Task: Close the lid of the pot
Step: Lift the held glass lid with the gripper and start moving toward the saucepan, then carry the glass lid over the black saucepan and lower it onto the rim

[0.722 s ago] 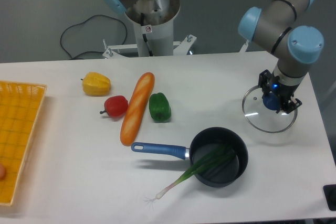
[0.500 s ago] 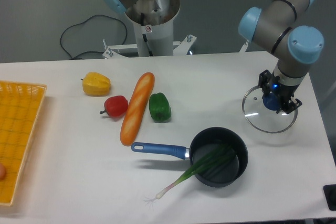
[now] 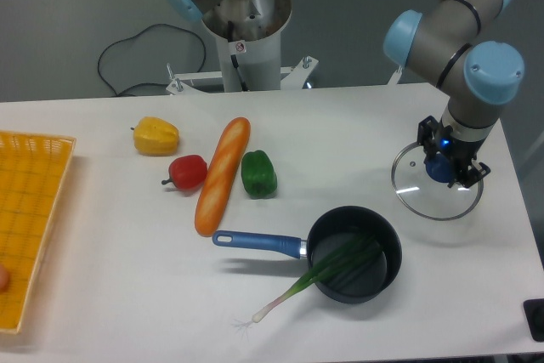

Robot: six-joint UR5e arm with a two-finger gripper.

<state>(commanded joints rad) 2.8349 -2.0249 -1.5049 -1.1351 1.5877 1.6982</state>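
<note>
the pot lid is round and made of clear glass, with a thin shiny rim and a blue knob in the middle. it is found near the right side of the white table, up and to the right of the pot. the lid seems to be tipped a little, but this is hard to tell from this view. the gripper is set right over the lid, and its fingers are pinched on the blue knob.

the pot is small, round and almost black. it is open on top. its long blue handle is pointed to the left, nearly flat across the table. a green onion is laid in the pot, with its white end hung out over the rim onto the table at the lower left.

a long bread loaf is laid to the left of the pot, with its near end almost touching the pot's handle. a green pepper, a red pepper and a yellow pepper are placed beside the loaf. a yellow basket is seen at the far left edge.
</note>
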